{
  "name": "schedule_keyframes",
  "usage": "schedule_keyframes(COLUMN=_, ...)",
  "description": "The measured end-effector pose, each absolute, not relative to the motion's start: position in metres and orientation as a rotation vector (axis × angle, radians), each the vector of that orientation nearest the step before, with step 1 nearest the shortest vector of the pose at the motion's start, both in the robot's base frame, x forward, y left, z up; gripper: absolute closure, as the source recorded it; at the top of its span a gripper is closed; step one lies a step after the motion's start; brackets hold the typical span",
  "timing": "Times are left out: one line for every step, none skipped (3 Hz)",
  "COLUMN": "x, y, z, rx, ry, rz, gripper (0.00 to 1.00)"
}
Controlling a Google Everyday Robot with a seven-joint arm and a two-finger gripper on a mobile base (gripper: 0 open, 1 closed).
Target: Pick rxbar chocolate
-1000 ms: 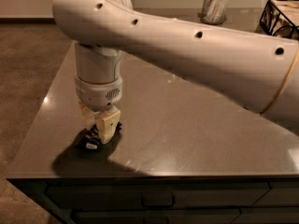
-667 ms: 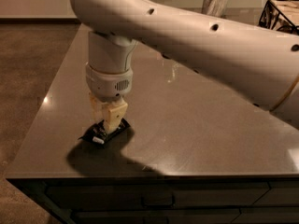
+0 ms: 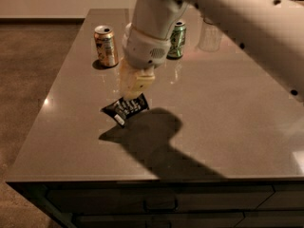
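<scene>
The rxbar chocolate (image 3: 122, 111) is a flat black wrapped bar with white print, tilted, near the left middle of the grey table (image 3: 228, 127). My gripper (image 3: 133, 98) comes down from the white arm and its cream fingers (image 3: 135, 83) are shut on the bar's upper end. The bar hangs a little above the tabletop, and its shadow falls to the lower right of it.
A gold can (image 3: 106, 45) stands at the back left of the table and a green can (image 3: 177, 40) behind the arm. A clear cup (image 3: 209, 34) stands at the back right. The front edge runs along the bottom, with drawers below it.
The gripper has closed on the bar and risen with it, lifting it off the tabletop. The arm has moved up and back, so the cans now show.
</scene>
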State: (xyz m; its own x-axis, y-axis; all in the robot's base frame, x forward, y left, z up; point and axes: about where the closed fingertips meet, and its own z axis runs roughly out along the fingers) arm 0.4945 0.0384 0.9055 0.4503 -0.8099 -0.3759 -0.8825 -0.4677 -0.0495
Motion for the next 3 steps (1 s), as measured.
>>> schedule_keyframes(x=0.51, y=0.022, z=0.938, rx=-2.357, ry=1.49, rz=0.452, gripper=1.0)
schedule_keyframes(x=0.518, y=0.009, z=0.96, rx=-2.283, ry=1.505, rz=0.455, gripper=1.0)
schedule_keyframes(x=0.522, y=0.013, z=0.963, rx=-2.264, ry=1.495, rz=0.44, gripper=1.0)
